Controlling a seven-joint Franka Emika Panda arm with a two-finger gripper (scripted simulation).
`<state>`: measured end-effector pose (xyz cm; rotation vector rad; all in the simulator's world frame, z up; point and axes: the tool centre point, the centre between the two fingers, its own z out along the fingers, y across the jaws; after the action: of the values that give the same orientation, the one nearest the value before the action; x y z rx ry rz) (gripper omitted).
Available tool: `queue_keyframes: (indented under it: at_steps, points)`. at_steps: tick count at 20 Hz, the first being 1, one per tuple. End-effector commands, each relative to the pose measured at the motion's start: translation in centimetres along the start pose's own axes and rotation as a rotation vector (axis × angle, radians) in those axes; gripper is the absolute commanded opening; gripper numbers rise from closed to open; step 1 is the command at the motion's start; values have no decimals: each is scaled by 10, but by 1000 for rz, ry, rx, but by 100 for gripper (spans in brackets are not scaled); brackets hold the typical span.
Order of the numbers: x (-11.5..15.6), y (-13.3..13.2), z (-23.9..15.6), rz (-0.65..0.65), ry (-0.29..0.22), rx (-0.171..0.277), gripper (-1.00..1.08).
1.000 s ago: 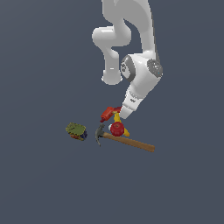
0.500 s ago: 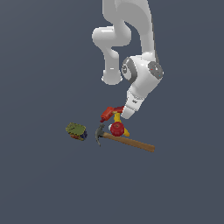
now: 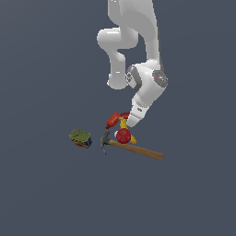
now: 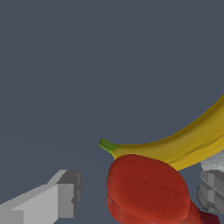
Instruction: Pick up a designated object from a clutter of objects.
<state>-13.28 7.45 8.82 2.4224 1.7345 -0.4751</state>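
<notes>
The designated object (image 3: 114,119) is a small red tool lying at the far edge of the clutter of objects. Its bulky dark-red end (image 4: 148,188) fills the lower middle of the wrist view, between my two fingers. My gripper (image 3: 128,121) is down at the tool and open (image 4: 140,189). One finger (image 4: 59,197) stands clear of the tool; the other finger (image 4: 213,188) is close beside it. A yellow banana-shaped piece (image 4: 183,144) lies just in front of the tool. The red ball (image 3: 123,136) sits in front of it.
A wooden-handled hammer (image 3: 136,149) lies in front of the ball, its head toward the exterior view's left. An olive-green box (image 3: 80,137) sits apart, further to the exterior view's left. The yellow piece (image 3: 125,125) shows between tool and ball.
</notes>
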Motion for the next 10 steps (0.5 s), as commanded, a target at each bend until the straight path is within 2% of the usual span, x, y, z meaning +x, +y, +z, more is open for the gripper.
queue_keyframes:
  at_steps: [1, 2, 10]
  points:
    - [0, 0, 3, -1, 1, -1, 108]
    - [0, 0, 3, -1, 1, -1, -100]
    - [0, 0, 3, -1, 1, -1, -100]
